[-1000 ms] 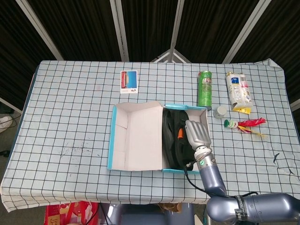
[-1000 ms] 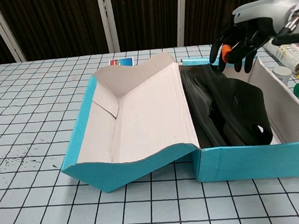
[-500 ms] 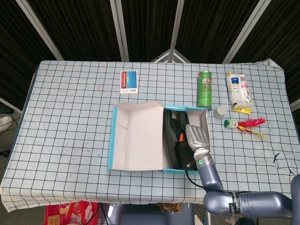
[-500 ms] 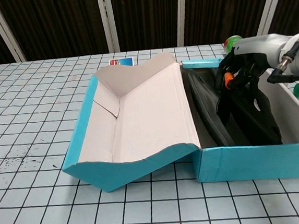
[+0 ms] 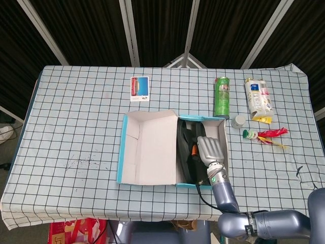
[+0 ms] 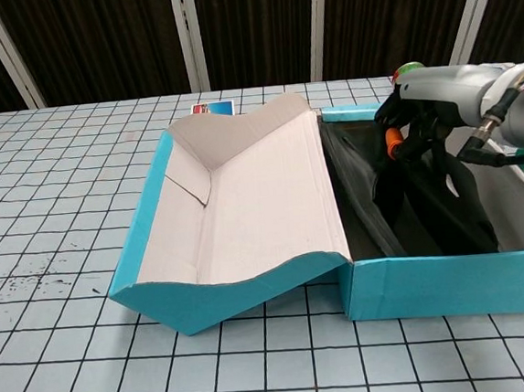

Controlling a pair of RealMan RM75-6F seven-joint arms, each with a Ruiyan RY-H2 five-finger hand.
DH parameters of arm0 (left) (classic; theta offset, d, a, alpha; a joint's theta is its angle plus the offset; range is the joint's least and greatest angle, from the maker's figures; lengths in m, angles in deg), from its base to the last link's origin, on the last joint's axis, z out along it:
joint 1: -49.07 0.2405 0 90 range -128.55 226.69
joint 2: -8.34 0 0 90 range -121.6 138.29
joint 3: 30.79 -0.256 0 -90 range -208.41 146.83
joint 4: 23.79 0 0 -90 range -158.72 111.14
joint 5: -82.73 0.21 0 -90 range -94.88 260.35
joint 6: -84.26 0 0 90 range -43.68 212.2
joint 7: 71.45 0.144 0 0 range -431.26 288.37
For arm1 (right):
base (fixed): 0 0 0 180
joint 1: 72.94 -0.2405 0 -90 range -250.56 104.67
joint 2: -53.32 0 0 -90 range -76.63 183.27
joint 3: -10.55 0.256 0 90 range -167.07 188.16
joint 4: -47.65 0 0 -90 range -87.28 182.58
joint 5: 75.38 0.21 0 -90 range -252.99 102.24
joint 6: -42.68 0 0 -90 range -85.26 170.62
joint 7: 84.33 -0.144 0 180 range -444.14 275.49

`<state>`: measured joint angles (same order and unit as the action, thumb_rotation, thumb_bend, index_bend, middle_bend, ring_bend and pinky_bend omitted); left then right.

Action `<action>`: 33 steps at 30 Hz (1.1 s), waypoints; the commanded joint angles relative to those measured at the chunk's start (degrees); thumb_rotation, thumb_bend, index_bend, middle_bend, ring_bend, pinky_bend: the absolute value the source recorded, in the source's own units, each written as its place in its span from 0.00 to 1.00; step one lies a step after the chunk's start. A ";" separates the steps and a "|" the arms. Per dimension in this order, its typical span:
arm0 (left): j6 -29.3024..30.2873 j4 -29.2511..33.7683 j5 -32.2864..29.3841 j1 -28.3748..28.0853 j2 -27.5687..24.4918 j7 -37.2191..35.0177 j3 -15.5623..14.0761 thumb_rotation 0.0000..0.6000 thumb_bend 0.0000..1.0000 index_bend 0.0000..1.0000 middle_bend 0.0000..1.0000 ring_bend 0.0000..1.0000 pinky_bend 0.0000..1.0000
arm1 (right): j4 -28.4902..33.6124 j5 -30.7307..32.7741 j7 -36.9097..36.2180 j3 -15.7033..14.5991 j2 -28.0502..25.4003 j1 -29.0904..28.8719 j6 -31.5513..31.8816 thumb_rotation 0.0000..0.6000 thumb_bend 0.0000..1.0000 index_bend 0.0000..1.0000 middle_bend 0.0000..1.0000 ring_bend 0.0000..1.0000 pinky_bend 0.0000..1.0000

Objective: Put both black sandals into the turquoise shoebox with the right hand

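The turquoise shoebox [image 5: 121, 152] lies open in the middle of the table, its lid [image 6: 244, 198] folded out to the left. Both black sandals [image 5: 185, 146] lie inside the box's right half, also seen in the chest view as black sandals [image 6: 365, 196]. My right hand [image 5: 211, 149] reaches down into the box from its right side. In the chest view the right hand [image 6: 420, 113] has its fingers pointing down and touching the sandals' straps, apart and not closed round anything I can see. The left hand shows in neither view.
A green can [image 5: 222, 96], a white carton [image 5: 258, 99], a small grey cap [image 5: 238, 121] and a red-and-yellow feathered toy [image 5: 266, 135] lie behind and right of the box. A small picture card [image 5: 139, 88] lies behind its left half.
My right hand came almost straight down into the box's right half, so its fingers now rest on the sandals. The sandals shifted slightly.
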<state>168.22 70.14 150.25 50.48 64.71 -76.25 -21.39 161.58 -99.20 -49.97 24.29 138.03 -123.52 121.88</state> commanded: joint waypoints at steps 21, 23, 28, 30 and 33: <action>2.43 -0.08 2.56 0.93 -0.20 -1.88 -0.34 1.00 0.37 0.09 0.02 0.00 0.09 | 18.37 -34.70 -8.36 -12.38 -26.20 26.81 8.79 1.00 0.19 0.24 0.17 0.18 0.26; 2.92 -0.14 2.97 1.06 -0.04 -1.70 -0.44 1.00 0.37 0.09 0.02 0.00 0.09 | 14.70 -41.44 -10.01 -15.90 -25.08 30.45 11.07 1.00 0.19 0.24 0.17 0.18 0.25; 3.47 -0.34 3.93 0.94 0.41 -0.96 -0.63 1.00 0.37 0.09 0.02 0.00 0.09 | 4.86 -52.33 -11.67 -20.43 -21.74 36.51 15.53 1.00 0.19 0.24 0.17 0.17 0.24; 3.41 -0.36 3.99 0.84 0.54 -0.66 -0.67 1.00 0.37 0.09 0.02 0.00 0.09 | 1.47 -55.02 -12.14 -20.69 -20.22 38.19 17.29 1.00 0.19 0.24 0.17 0.17 0.23; 3.49 -0.52 4.20 0.75 0.67 -0.40 -0.68 1.00 0.37 0.09 0.02 0.00 0.09 | -2.47 -57.04 -12.12 -20.65 -19.06 39.78 18.64 1.00 0.19 0.24 0.17 0.17 0.23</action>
<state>171.69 69.64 154.43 51.24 65.37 -76.68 -22.07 162.95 -153.10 -61.46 5.33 117.19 -86.68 137.91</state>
